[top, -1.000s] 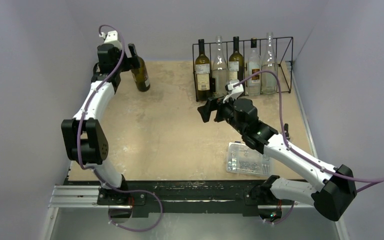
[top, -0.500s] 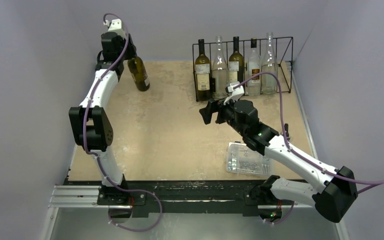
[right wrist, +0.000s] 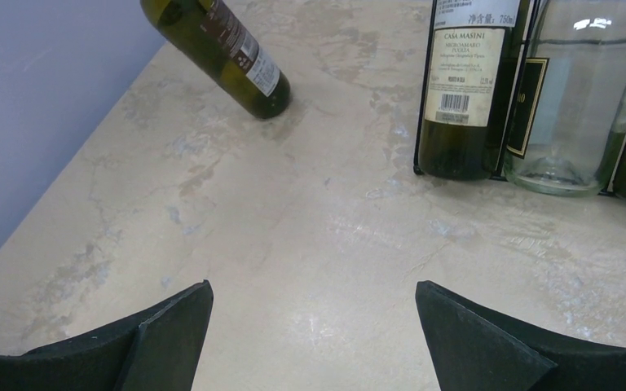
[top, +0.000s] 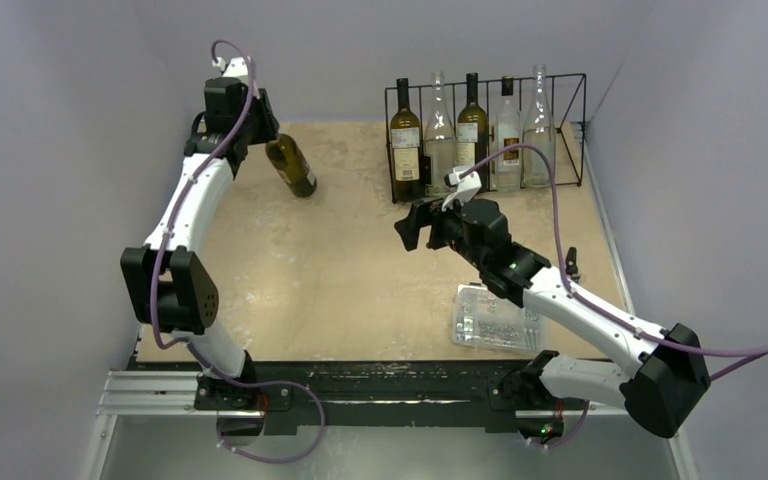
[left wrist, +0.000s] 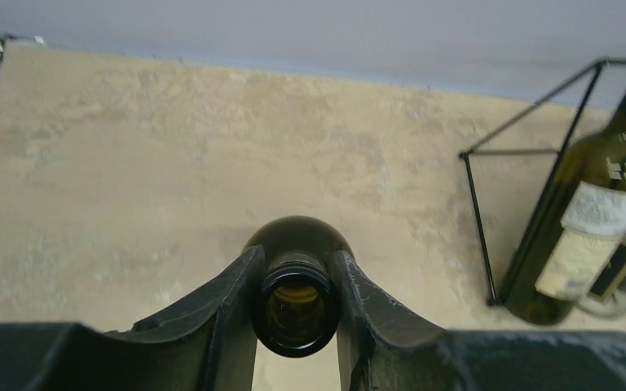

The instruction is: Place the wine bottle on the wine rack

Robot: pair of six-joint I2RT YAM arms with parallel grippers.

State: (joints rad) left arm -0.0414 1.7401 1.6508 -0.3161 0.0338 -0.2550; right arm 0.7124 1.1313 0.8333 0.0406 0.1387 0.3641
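Beige tabletop [top: 340,260], grey walls. Dark wine bottle [top: 293,166] sits tilted at far left, neck clamped in L gripper [left wrist: 296,277] jaws, base low near the surface, well apart from wine rack [top: 388,140] at far right w/ five bottles [top: 406,140] upright. R gripper [right wrist: 314,309] hovers mid-tabletop, jaws apart.

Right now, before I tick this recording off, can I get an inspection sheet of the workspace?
Surface: beige mottled tabletop, worn and blotchy.
Job's things: dark green glass wine bottle tilted, well left of the black wire wine rack, which holds five standing bottles.
Clutter: clear plastic parts box beside the right arm.
Grippers: left gripper shut on the bottle's neck; right gripper open, empty, above the table.
Cables: purple cables in loose loops along both arms.
Surroundings: grey walls on three sides.
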